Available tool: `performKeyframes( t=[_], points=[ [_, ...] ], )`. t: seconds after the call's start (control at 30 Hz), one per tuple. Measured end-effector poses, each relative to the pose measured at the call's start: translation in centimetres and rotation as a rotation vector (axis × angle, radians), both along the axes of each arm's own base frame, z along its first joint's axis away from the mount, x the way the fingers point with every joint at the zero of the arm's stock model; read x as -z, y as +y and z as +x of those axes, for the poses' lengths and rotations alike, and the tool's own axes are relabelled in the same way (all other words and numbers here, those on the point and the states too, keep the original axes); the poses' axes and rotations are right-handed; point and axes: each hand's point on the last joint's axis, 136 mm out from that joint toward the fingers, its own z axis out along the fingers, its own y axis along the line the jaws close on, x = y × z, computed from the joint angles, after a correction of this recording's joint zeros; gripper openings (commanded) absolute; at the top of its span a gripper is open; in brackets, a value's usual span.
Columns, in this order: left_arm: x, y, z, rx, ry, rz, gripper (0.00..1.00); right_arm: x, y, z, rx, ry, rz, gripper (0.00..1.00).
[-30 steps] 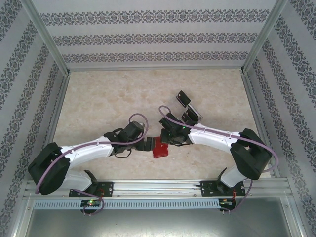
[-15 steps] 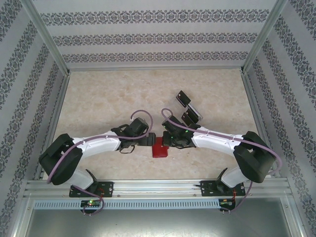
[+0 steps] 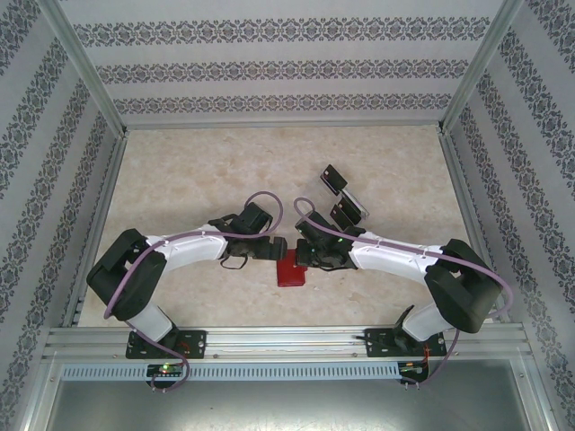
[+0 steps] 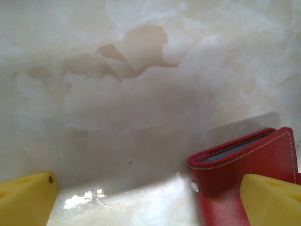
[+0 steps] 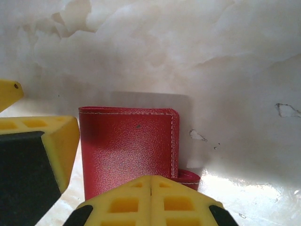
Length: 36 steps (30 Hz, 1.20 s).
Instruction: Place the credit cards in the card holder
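The red card holder [image 3: 290, 271] lies closed on the marble table between the two grippers. My left gripper [image 3: 275, 250] is open at its far left corner. In the left wrist view the card holder [image 4: 235, 174] shows its snap stud beside my right finger, and its left edge sits between the left gripper [image 4: 148, 190] fingers. My right gripper [image 5: 150, 200] is shut, its yellow fingers pressed together over the far right part of the card holder [image 5: 127, 148], with nothing seen between them. Black credit cards [image 3: 333, 179] stand at the rack behind the right arm.
A clear plastic rack [image 3: 355, 197] holds the cards at the right of the middle. Metal frame posts and patterned walls close in the table on three sides. The left gripper's yellow and black finger [image 5: 37, 160] shows close beside the card holder in the right wrist view.
The left arm has swung in and its gripper has moved a little away from me, up along the card holder's left side. The right gripper has barely moved.
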Motion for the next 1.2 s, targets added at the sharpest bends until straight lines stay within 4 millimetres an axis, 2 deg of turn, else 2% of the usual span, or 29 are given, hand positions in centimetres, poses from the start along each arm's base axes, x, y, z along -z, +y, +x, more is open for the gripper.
performKeyframes(
  t=[0.33,0.63,1.2],
  points=[
    [0.5,-0.1,-0.3,0.019,0.017,0.007,1.0,0.0,0.1,-0.1,-0.011,0.001,0.005,0.0],
    [0.8,0.1,-0.1,0.011,0.019,0.03,1.0,0.0,1.0,-0.6,-0.06,0.001,0.021,0.0],
    [1.5,0.0,-0.1,0.044,0.03,0.149,1.0,0.5,1.7,-1.5,-0.104,0.004,0.008,0.0]
  ],
)
